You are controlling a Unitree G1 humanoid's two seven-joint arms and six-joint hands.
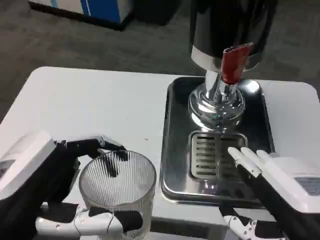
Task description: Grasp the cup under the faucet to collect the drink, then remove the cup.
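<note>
A clear ribbed plastic cup [119, 192] is held upright above the white table, left of the metal tray [175, 130]. My left hand [70, 195] wraps around it, fingers behind its rim and thumb across its front just below the rim. The dispenser [225, 30] rises at the back of the tray, its red faucet lever [234, 62] above the chrome spout [217, 105]. A slotted drip grate [214, 156] lies below the spout with nothing on it. My right hand [272, 180] hovers over the tray's front right corner, fingers straight and apart, holding nothing.
The white table [90, 105] stretches left and back of the tray. Its front edge runs just under both hands. Dark carpet and a blue-and-white cabinet [85, 7] lie beyond the table's far edge.
</note>
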